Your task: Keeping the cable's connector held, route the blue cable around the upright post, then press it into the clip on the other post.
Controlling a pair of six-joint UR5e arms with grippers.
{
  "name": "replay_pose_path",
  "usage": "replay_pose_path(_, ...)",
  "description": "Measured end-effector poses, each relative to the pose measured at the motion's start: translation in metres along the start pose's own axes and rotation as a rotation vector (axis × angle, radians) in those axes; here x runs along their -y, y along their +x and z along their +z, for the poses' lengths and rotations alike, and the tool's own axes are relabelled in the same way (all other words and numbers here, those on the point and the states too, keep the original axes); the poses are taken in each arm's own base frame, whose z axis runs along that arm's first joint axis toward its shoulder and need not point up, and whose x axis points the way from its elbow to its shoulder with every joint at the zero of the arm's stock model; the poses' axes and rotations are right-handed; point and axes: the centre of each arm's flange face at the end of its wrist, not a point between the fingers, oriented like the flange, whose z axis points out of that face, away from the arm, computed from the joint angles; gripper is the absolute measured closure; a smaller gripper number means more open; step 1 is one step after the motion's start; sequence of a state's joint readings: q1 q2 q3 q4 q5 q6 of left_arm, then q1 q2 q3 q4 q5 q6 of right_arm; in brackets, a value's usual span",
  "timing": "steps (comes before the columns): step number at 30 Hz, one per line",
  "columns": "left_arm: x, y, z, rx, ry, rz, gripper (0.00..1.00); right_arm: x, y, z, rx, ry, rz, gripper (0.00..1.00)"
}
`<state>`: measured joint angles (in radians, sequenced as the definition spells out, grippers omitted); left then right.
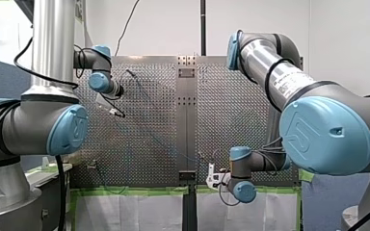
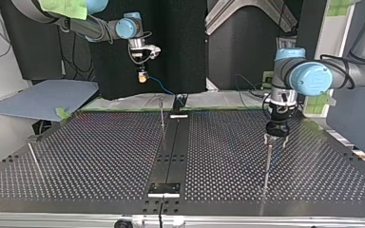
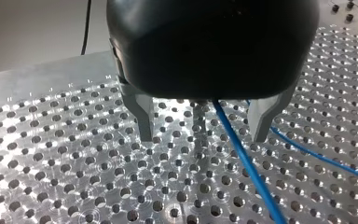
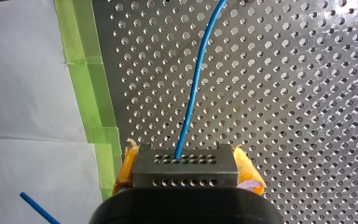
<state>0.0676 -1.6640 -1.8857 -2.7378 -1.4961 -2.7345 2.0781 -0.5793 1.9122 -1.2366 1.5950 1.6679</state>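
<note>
My right pincer [image 2: 143,76] is clenched on the grey perforated metal connector [image 4: 185,164]. The thin blue cable [image 3: 242,158] passes between the released fingers of my left pincer [image 3: 203,135], just over a slim upright post [image 2: 268,164]. I think it should close softly, without tugging.

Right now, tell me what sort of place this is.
Most likely a robotics lab test cell: my left arm and my right arm flank a perforated table edged with green tape, with a blue cable running over it.

A thin upright post [image 3: 198,120] and the blue cable [image 3: 242,158] fill the gap between my left gripper's [image 3: 203,138] spread fingers.
</note>
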Motion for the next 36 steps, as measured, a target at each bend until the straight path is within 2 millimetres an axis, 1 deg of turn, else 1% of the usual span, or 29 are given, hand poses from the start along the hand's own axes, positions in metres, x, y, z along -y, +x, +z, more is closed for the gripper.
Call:
replay_pose_path(4,0.001,-0.002,-0.007,0.009,-0.002,0.01,0.0,0.0,0.0,0.0,0.0,0.001,0.0,1.0)
replay_pose_path(13,0.011,-0.005,-0.019,0.01,0.018,0.019,0.0,0.0,0.0,0.0,-0.001,0.001,0.001,1.0)
replay_pose_path(19,0.022,-0.005,-0.035,0.009,0.037,0.022,0.0,0.0,0.0,0.0,-0.002,0.001,0.002,1.0)
replay_pose_path(27,0.032,-0.003,-0.063,-0.003,0.045,0.049,0.0,-0.001,0.0,0.001,-0.001,0.004,0.004,1.0)
replay_pose_path(36,0.052,-0.015,-0.087,0.01,0.045,0.125,0.0,-0.003,0.001,0.001,-0.004,0.004,0.01,1.0)
